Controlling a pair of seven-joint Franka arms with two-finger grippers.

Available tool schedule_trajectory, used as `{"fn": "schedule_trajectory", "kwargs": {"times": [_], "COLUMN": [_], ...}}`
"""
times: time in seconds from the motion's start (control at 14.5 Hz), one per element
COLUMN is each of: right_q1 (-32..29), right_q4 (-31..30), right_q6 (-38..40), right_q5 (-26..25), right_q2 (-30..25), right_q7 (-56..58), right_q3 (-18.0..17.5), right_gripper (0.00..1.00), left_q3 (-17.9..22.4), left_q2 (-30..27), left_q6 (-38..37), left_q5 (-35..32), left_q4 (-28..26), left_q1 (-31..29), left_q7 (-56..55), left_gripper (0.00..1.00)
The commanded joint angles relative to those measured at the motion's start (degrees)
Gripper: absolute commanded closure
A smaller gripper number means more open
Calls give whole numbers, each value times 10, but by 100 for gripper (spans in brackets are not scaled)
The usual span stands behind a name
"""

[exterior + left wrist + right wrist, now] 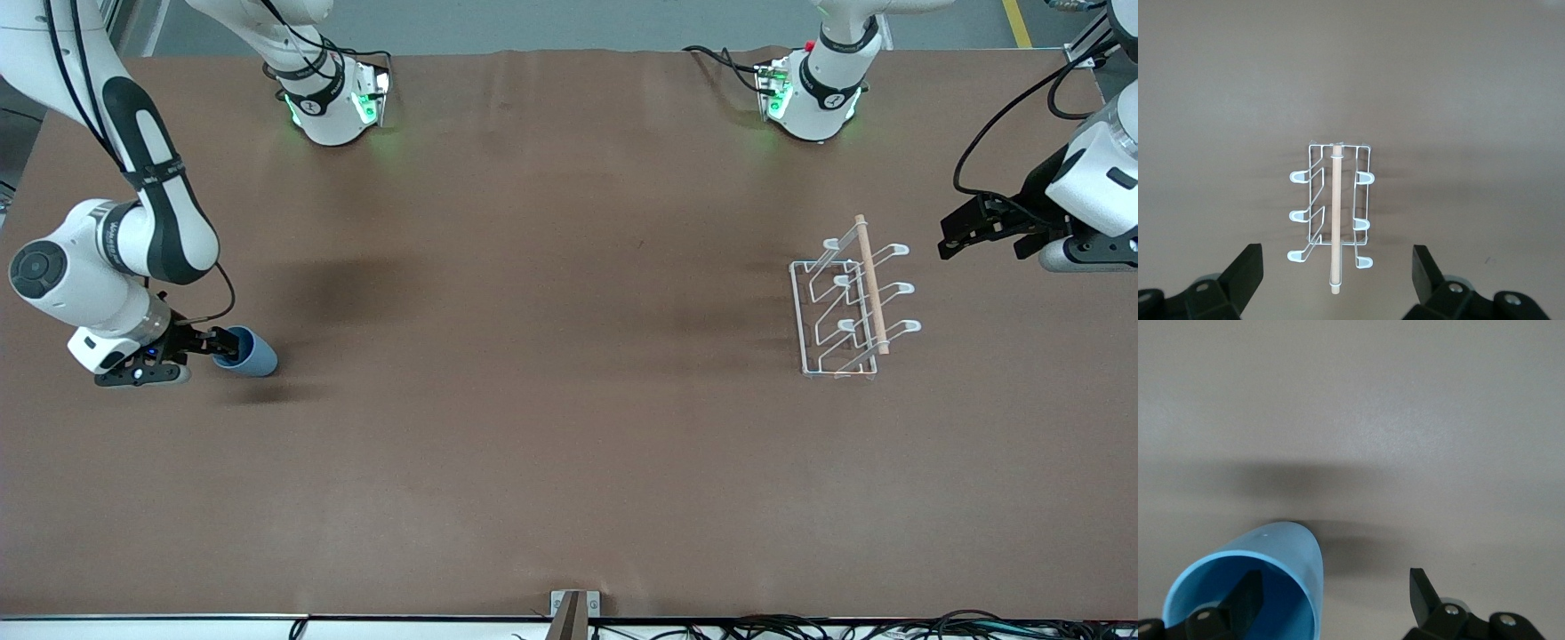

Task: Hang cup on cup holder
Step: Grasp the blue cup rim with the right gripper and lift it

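The light-blue cup stands upright on the brown table near the right arm's end, with its darker blue mouth toward my right gripper. That gripper is open. In the right wrist view one finger is inside the cup and the other finger is outside, so the cup's wall is between them. The white wire cup holder with its wooden dowel stands near the left arm's end. My left gripper is open and empty, in the air beside the holder, which shows between its fingers.
The two arm bases stand along the table edge farthest from the front camera. A small metal bracket sits at the nearest table edge, with cables along that edge.
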State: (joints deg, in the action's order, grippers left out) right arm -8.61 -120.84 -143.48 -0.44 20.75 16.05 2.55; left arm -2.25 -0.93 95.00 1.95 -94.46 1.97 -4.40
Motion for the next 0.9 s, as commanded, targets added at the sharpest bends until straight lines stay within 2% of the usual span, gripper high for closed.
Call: {"fn": "schedule_trajectory", "kwargs": {"times": [0.0, 0.07, 0.21, 0.28, 0.35, 0.55, 0.83], "right_q1": [-4, -4, 1, 1, 2, 3, 1], "right_q4": [-5, -5, -4, -3, -2, 2, 58], "right_q6": [-6, -4, 3, 3, 3, 11, 101], "right_q5": [0, 1, 2, 4, 11, 17, 30], "right_q2": [5, 6, 7, 7, 7, 7, 2], "right_q7": [3, 1, -5, -5, -8, -10, -10], "right_q3": [-5, -5, -6, -6, -6, -6, -8], "right_gripper": [20, 36, 79, 94, 100, 100, 100], "left_q3": [1, 2, 2, 2, 2, 2, 2], "left_q2": [2, 3, 2, 2, 2, 2, 2], "left_q6": [3, 3, 3, 3, 3, 2, 2], "left_q5": [-3, -3, -3, -3, -3, -3, -3], "left_q4": [5, 5, 5, 5, 5, 5, 5], "left_q1": [3, 3, 4, 4, 4, 4, 4], "left_q7": [8, 8, 8, 8, 8, 8, 8], "left_gripper": [1, 1, 1, 1, 1, 1, 1]}}
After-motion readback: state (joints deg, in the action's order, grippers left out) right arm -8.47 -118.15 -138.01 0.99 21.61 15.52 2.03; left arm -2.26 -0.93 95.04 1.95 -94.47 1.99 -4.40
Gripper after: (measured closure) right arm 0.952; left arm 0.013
